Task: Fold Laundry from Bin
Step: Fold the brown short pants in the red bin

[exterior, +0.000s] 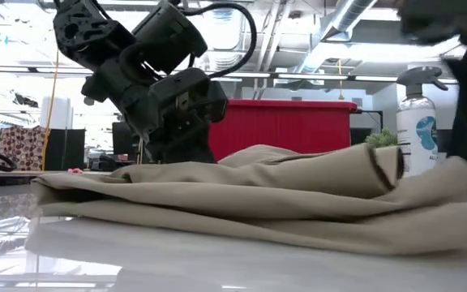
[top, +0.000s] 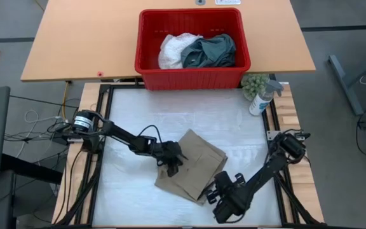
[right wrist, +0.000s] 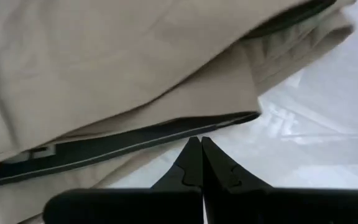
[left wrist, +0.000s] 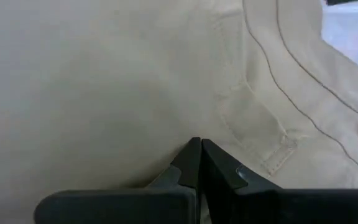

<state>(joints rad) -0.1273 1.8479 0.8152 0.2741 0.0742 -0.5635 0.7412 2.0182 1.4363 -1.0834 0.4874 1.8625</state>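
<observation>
the beige trousers (top: 192, 165) lie folded in a rough slanted rectangle on the white table (top: 138, 114), with bare surface open on every side of them. the left gripper (top: 172, 166) rests on the cloth near its left edge, its fingers (left wrist: 194, 158) pressed together with their tips touching the fabric; a stitched seam and a belt loop run just beside those tips. the right gripper (top: 216, 191) sits at the fold's lower right corner, fingers (right wrist: 197, 158) also pressed together and holding nothing, their tips just short of the dark-lined waistband edge, with bare table ahead of them and to one side. in the low view the layered edges of the fold stack up loosely, the top layer bulging. the red bin (top: 192, 75) stands well beyond both grippers at the table's far edge, holding the white garment (top: 173, 49) and the dark teal one (top: 211, 51). a spray bottle (top: 262, 97) and a small green plant (top: 254, 83) stand just beside the bin's right corner.
</observation>
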